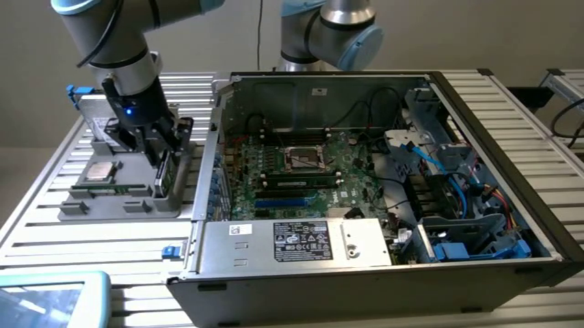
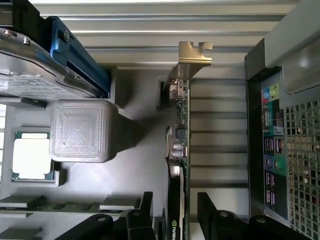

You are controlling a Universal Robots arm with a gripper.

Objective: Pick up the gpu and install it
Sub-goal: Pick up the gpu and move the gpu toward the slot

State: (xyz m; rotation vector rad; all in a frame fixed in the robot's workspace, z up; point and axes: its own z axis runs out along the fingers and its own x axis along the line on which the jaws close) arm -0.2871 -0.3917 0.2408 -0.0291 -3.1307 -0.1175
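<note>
- You can take every position below from the tray (image 1: 137, 206). It is a grey, matte, moulded plastic fixture with pockets and slots, and it lies on the ribbed metal table (image 1: 46, 236).
- The hard drive (image 1: 91, 113) sits at the tray's far end, on the exterior view's left. It is a silvery metal slab in a blue plastic carrier, propped at a tilt.
- The CPU (image 2: 31, 156) lies flat in a pocket on the tray's left half. It is square, with a pale metal lid on a green substrate.
- The memory stick (image 2: 65, 205) is long, narrow and green, and rests in a slot near the tray's front.
- The block (image 2: 82, 130) stands at the tray's middle. It is a grey square post with rounded corners and a finely cross-hatched top.
- The gpu (image 2: 181, 135) is on the side of the tray nearest the case, standing on its long edge in a slot. You will see a thin card with a black face, a green board edge dotted with small silvery parts, and a bent pale metal bracket at one end.
- Its long axis runs along that side of the tray, parallel to the case's port panel. The bracket end points toward the tray's hard-drive end, and the logo end lies between the fingers.
- The gripper (image 2: 175, 215) is black and hangs over that same side of the tray. Its jaws are spread wide, with one of the fingers (image 2: 210, 212) on each flank of the card and a gap visible on both sides. Nothing is held.
- The case (image 1: 511, 205) stands just beside the tray on the exterior view's right. It is black sheet steel with its side open, a green motherboard inside and a perforated grille by the ports.
</note>
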